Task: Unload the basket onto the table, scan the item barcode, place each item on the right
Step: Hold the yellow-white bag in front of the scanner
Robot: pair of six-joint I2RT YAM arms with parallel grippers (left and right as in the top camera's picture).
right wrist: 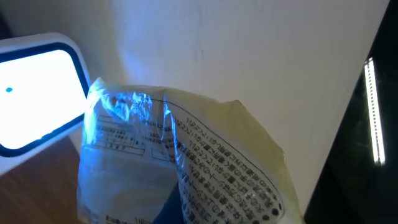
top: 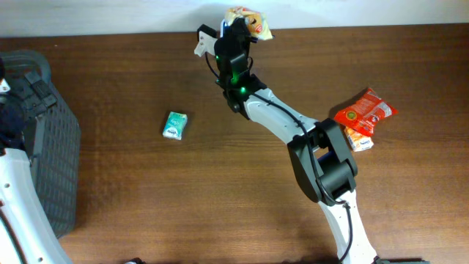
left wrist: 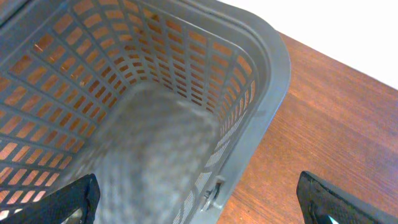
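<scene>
Nearest, at about 9 o'clock, the left hand (left wrist: pixel 199 208) hangs over the grey basket (left wrist: pixel 273 68). Its fingers are spread wide and hold nothing. I think it waits there to be out of the way, and the basket may be where scanned things go.

A bit farther out on the brown surface (top: pixel 220 191), a small green pack (top: pixel 174 125) lies at about 10 o'clock. A red bag (top: pixel 364 111) lies at 3 o'clock. They look like they are waiting for their turn.

Farthest, at 12 o'clock by the far edge, the right hand (top: pixel 240 31) pinches a crinkly snack bag (right wrist: pixel 186 174). It holds the bag up just beside the white scanner (right wrist: pixel 31 99). Blue light falls on the printed side, so the bag seems turned that way for the scanner to read. I cannot make out the barcode itself.
</scene>
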